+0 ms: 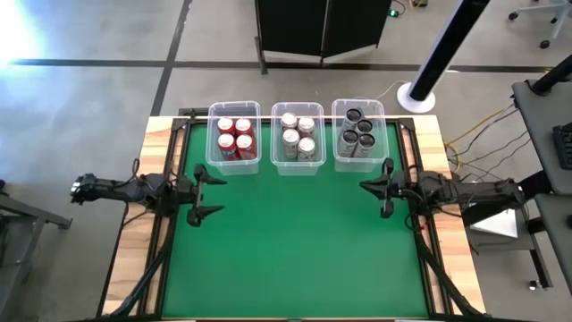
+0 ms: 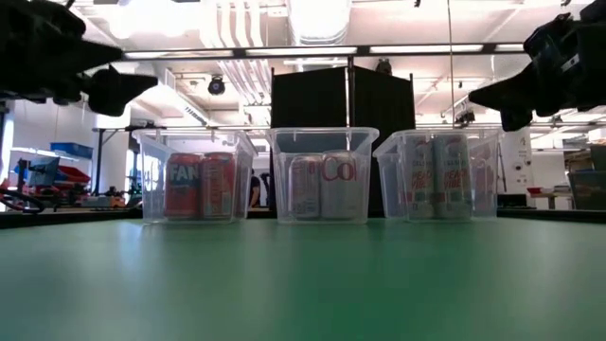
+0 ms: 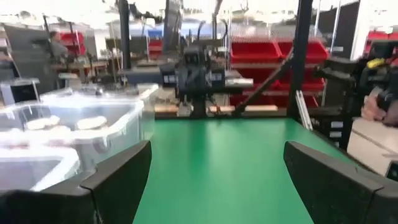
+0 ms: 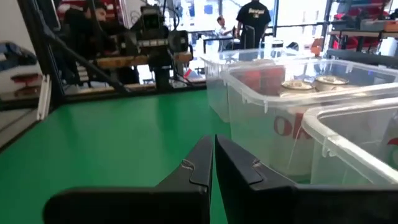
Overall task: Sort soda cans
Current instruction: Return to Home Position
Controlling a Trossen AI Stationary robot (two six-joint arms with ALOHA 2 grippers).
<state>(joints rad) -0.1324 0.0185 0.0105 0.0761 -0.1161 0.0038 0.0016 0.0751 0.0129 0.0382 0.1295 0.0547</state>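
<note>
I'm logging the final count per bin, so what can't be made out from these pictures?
Low view: front cans hide those behind; left claw and right claw are cut by the edges.
High view: labels too small; dark cans in the right bin crowd together, count unsure.
Left wrist view: blurred; cans show only as pale tops.
Right wrist view: right bin cut by the edge, contents mostly unseen.
</note>
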